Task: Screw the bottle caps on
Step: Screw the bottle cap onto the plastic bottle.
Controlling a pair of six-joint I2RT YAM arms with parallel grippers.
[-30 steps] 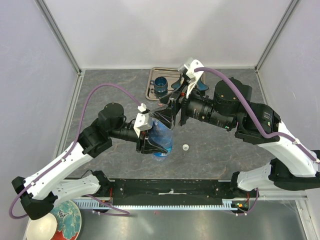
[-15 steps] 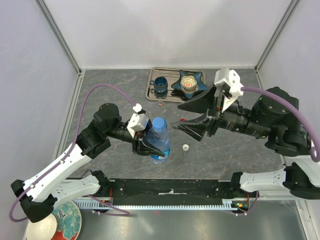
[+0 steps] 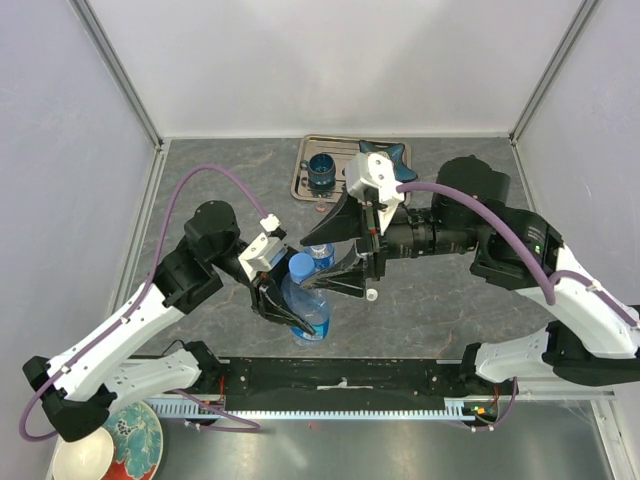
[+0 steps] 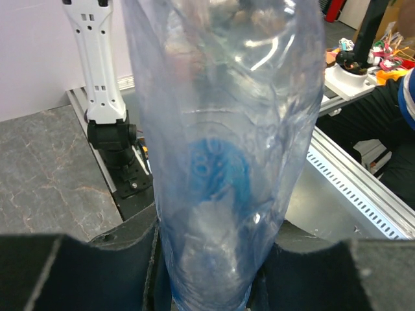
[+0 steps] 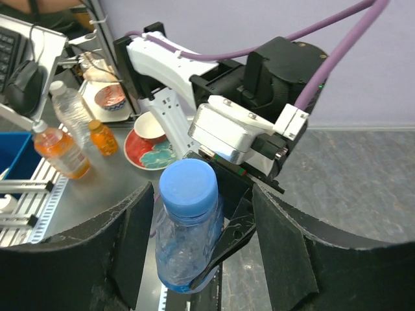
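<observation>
Between the two arms at mid-table, your left gripper is clamped round the body of one of two bottles. It is held tilted, neck aimed at the nearer right gripper. Those fingers stand wide, either side of the one blue cap on the neck. One white cap lies loose just beside, and one reddish cap lies by the tray.
</observation>
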